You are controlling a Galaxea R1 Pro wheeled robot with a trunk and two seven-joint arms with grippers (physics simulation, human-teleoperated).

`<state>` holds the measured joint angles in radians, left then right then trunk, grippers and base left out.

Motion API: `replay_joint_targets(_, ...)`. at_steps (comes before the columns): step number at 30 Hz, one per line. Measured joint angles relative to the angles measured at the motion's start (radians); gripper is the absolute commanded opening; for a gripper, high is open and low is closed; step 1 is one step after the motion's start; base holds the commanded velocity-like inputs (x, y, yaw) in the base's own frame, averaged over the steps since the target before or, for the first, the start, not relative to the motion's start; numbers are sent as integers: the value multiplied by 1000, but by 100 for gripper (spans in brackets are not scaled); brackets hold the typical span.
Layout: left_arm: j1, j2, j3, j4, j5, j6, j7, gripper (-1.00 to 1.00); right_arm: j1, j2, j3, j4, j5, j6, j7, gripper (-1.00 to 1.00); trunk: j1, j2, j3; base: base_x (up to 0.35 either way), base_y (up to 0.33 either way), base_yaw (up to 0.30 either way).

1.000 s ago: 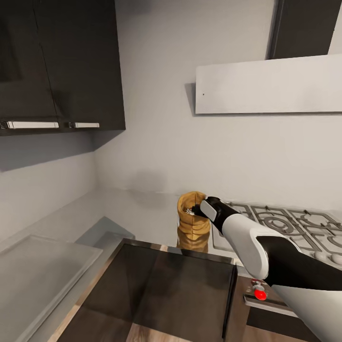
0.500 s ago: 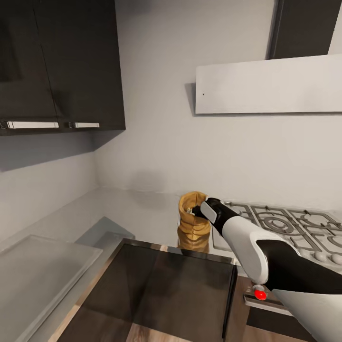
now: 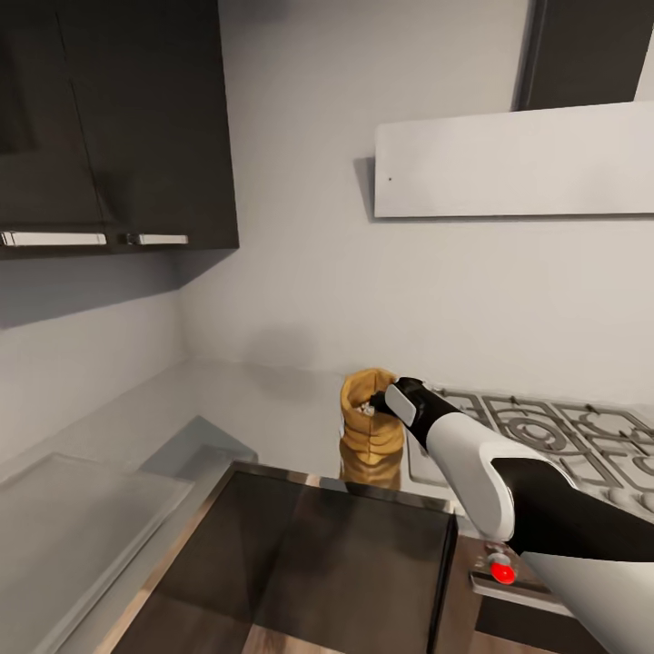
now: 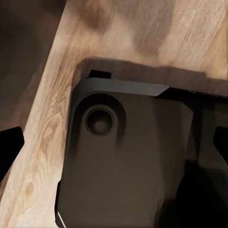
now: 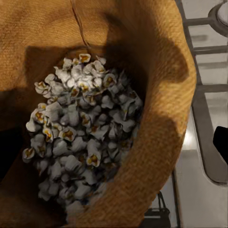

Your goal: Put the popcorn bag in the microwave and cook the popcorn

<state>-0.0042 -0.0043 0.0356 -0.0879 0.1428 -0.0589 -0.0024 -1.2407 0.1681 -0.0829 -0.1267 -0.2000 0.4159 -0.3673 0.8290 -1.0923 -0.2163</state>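
Kitchen corner: grey walls, dark wall cabinets upper left, flat white extractor hood upper right. Grey reflective worktop along the wall, steel gas hob set into it at right. Dark glass panel in the foreground, below the worktop edge; red dot just right of it.

Popcorn bag upright on the worktop, just left of the hob. Right gripper at the bag's rolled rim, reaching over the mouth from the hob side; jaws hidden by the wrist housing, state cannot be told, grip on the rim not confirmed. Popcorn heaped inside the bag, whitish-grey with amber centres, seen close from the right wrist; hob grate alongside.

Against the picture one second ago: bag and right arm in near the same place; whole scene shifted slightly.

Left wrist: dark rounded base part over light wood floor. Left gripper fingertips at the picture's two edges, jaws spread wide, nothing between.
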Motion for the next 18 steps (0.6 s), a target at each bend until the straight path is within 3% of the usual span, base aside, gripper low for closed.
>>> replay_joint_targets(3,0,0,0,-1,0,0,1,100,0,0,0,0,-1,0,0,100,0,0,0,233,0,0)
replay_joint_targets(10,0,0,0,-1,0,0,1,100,0,-1,-1,12,-8,0,-1,100,0,0,0,22,0,0)
replay_joint_targets(14,0,0,0,-1,1,0,1,100,0,-33,-2,17,-10,1,-1,100,0,0,0,0,0,0)
replay_joint_targets(18,0,0,0,-1,2,0,1,100,0,-38,-3,24,-11,1,-1,100,0,0,0,0,0,0)
